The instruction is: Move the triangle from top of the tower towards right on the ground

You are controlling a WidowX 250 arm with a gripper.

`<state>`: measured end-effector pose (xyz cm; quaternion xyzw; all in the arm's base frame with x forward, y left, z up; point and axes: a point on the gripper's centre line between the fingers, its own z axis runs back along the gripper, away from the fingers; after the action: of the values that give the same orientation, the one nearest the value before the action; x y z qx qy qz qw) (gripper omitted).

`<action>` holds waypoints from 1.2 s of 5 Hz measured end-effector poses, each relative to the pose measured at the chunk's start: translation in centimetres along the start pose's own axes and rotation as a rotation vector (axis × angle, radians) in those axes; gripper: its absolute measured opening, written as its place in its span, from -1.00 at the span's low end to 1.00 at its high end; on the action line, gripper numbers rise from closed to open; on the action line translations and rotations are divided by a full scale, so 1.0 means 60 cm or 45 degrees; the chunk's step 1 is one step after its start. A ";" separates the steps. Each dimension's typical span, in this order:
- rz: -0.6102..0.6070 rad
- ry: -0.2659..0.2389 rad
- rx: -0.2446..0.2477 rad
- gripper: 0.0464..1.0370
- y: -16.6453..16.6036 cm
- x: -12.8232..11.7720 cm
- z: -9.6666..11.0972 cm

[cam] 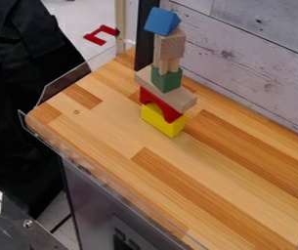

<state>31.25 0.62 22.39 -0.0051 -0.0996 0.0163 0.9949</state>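
Observation:
A blue triangle block (161, 21) tops a tall tower near the back left of the wooden table. It rests on a natural wood block (171, 45), which stands over small wooden posts (169, 65). Under these come a green block (166, 79), a long flat wooden plank (167, 96), a red arch (159, 104) and, on the tabletop, a yellow block (162, 120).
The wooden table (131, 173) has a clear plastic edge along its front left. A whitewashed plank wall (255, 63) runs behind it. Black cloth (20, 97) hangs at the left, and a red bracket-shaped piece (100, 35) lies beyond the table.

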 end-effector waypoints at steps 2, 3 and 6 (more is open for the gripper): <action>0.032 0.058 0.003 0.92 0.009 -0.005 -0.024; 0.044 0.058 0.002 0.92 0.011 -0.005 -0.025; 0.084 0.095 0.015 0.92 0.031 -0.007 -0.040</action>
<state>31.26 2.47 19.90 -0.0032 -0.0622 0.0494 0.9968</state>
